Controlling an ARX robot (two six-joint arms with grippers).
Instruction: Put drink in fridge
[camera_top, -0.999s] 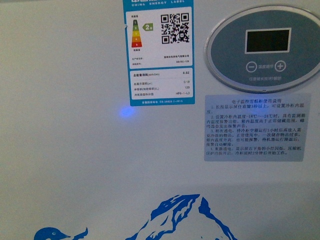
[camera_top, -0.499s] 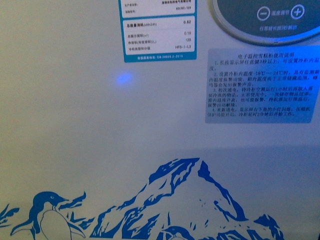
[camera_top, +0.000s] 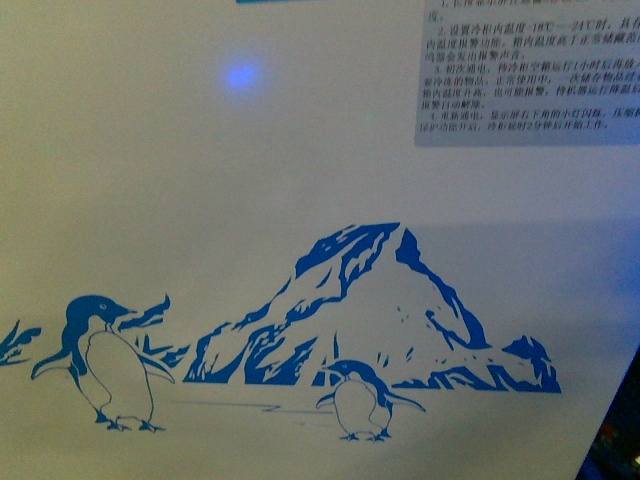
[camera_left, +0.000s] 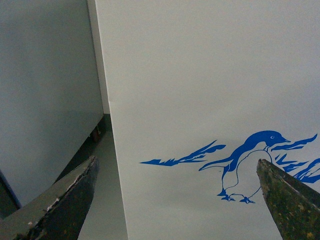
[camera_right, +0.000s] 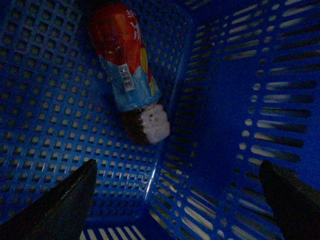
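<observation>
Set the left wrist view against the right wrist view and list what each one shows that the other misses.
Only the left wrist view: the fridge, its white front bearing a blue penguin picture, and the left gripper, open and empty. Only the right wrist view: a drink bottle lying in a blue basket, and the right gripper, open, not touching it. Shared: no object; each shows only its own open gripper.

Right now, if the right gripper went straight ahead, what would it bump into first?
Probably the drink bottle lying in the blue basket, though the open right gripper might just miss it and meet the mesh.
</observation>
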